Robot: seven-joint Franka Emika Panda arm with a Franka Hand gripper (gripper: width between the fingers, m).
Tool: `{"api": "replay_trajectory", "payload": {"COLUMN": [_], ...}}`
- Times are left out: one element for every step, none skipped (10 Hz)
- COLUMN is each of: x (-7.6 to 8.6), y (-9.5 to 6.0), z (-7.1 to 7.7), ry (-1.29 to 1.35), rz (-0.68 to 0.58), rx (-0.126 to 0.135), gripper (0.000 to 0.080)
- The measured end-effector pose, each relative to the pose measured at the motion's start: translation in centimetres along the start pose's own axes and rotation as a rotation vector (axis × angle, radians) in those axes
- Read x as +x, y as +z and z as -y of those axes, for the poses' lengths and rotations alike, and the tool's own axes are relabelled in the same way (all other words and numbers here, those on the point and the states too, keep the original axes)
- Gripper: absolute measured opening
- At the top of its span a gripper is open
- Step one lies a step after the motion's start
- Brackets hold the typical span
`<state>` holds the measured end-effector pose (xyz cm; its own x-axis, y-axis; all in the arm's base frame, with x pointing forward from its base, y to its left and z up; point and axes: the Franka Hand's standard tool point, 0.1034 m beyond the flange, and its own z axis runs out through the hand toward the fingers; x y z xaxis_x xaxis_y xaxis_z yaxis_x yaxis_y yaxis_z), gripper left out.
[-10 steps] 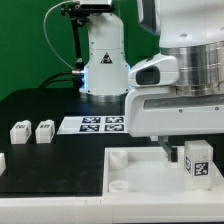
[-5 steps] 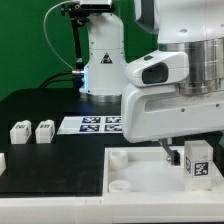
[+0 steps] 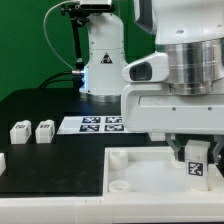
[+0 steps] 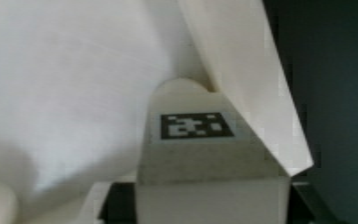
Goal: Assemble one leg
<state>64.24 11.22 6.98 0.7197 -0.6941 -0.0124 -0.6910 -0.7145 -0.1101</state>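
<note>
My gripper point(image 3: 196, 152) is shut on a leg point(image 3: 197, 159), a small white block with a black-and-white tag, and holds it at the near right corner of the large white tray point(image 3: 130, 170). In the wrist view the held leg point(image 4: 201, 140) fills the middle between my dark fingers point(image 4: 123, 200), with the tray's raised rim point(image 4: 247, 70) beside it. Two more legs point(image 3: 18, 131) point(image 3: 44, 131) stand on the black table at the exterior view's left.
The marker board point(image 3: 95, 124) lies behind the tray. A white robot base point(image 3: 103, 60) stands at the back. Another white piece point(image 3: 2, 162) shows at the left edge. The tray has a round socket point(image 3: 119, 184) near its left corner.
The arm has stayed nearly in place, and the gripper has closed on the leg.
</note>
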Motion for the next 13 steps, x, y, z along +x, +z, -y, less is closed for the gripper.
{"api": "replay_trajectory", "payload": {"x": [0.00,0.01,-0.36,-0.52,-0.51,-0.46,-0.46,-0.42,-0.29,-0.23,-0.10,-0.10,-0.15], "y": [0.00,-0.03,-0.03,-0.05,-0.03,0.00,0.00,-0.01,-0.07,-0.11,-0.18,-0.19,-0.16], "z": [-0.11,-0.22,-0.07,0.11,0.10,-0.07,-0.13,-0.19,-0.29,-0.36,-0.54,-0.54,-0.51], "ry": [0.200,0.421,0.608,0.755,0.865,0.975,1.010,1.089,1.150,1.162,1.178,1.172,1.166], "rz": [0.003,0.021,0.041,0.045,0.041,0.035,0.026,0.026,0.022,0.019,0.014,0.010,0.010], "rx": [0.008,0.014,0.010,0.009,0.010,0.008,0.005,0.004,0.004,0.003,0.000,0.000,0.001], "gripper": [0.0294,0.0294,0.0294,0.0294,0.0294,0.0294,0.0294,0.0294,0.0294,0.0295,0.0295,0.0295,0.0299]}}
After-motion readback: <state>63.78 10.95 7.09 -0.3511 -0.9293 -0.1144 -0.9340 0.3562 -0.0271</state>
